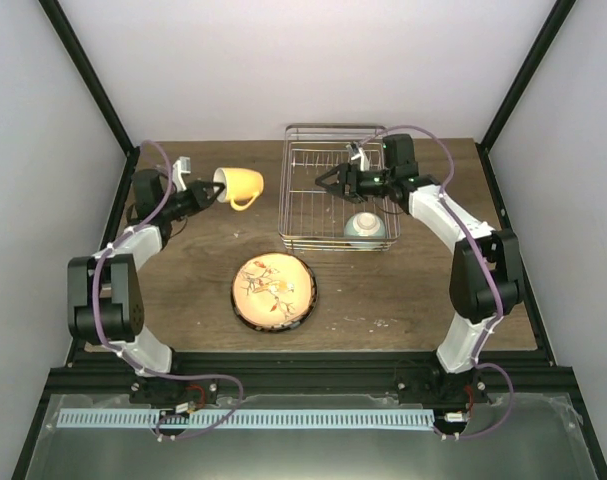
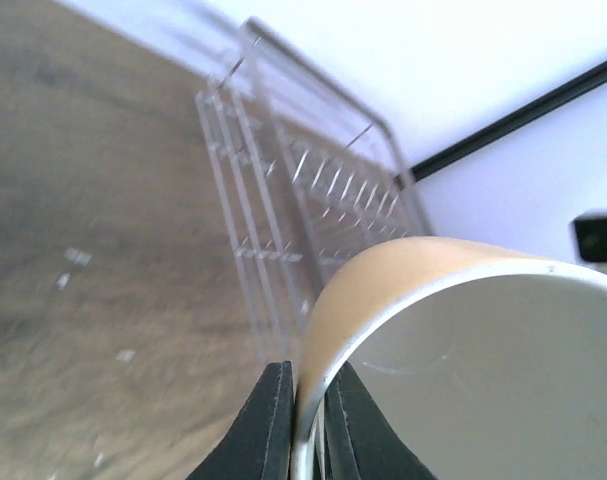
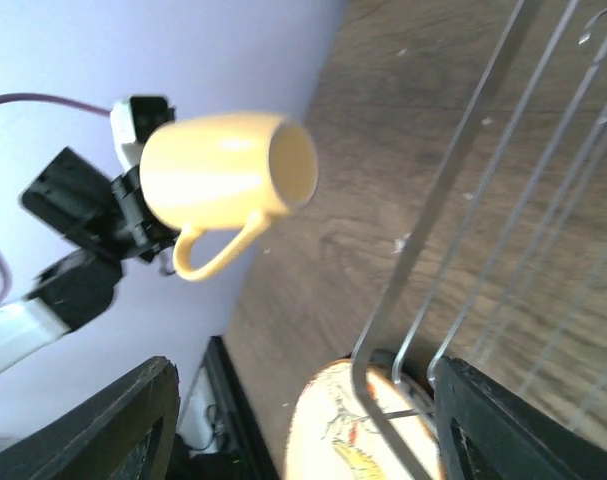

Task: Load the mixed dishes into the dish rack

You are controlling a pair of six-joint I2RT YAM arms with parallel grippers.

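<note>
Mug loading is, we judge, the step in hand: our left gripper pinches its rim, holding it sideways left of the dish rack, while our right gripper hangs open, empty, over the rack. Next we need a rightward carry clearing the rack's wall
</note>
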